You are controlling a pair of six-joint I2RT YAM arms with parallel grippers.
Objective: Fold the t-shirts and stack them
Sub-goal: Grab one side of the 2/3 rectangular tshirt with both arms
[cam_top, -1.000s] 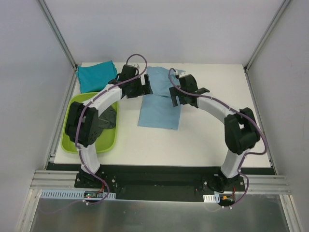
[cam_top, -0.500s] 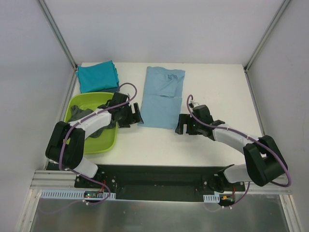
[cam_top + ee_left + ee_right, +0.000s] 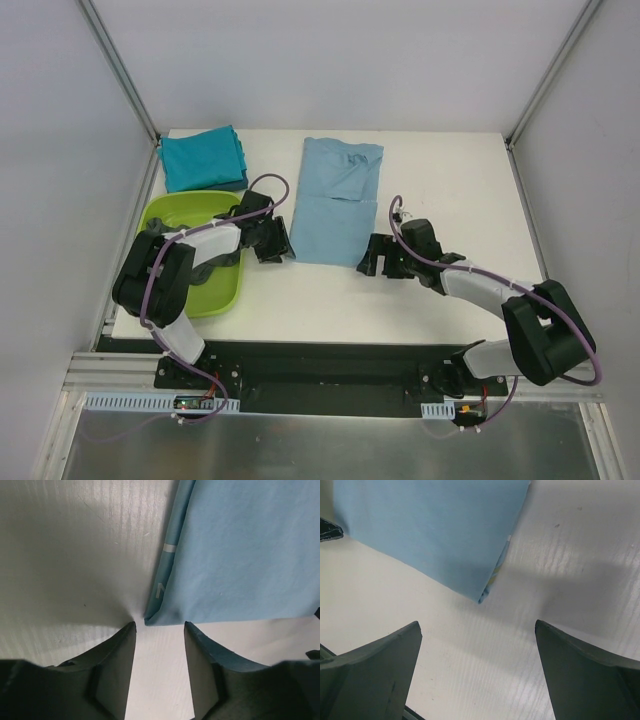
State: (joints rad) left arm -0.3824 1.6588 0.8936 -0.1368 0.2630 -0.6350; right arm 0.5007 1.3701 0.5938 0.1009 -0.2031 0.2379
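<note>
The light blue shirt lies flat on the white table, folded into a long shape. Its two near corners sit right in front of your grippers.

One near corner is just ahead of your left gripper, right at the mouth of its fingers. The fingers are partly apart and pinch nothing. You can see bare table in the gap between them.

The other near corner lies a little ahead of your right gripper. That gripper is spread wide, with nothing inside it. It is not touching the shirt.

A teal shirt lies folded at the far corner of the table, far ahead of your left gripper and off to its left.

The green tub sits beside and behind your left gripper, under your left arm. A dark shirt lies in the tub, mostly hidden by that arm.
</note>
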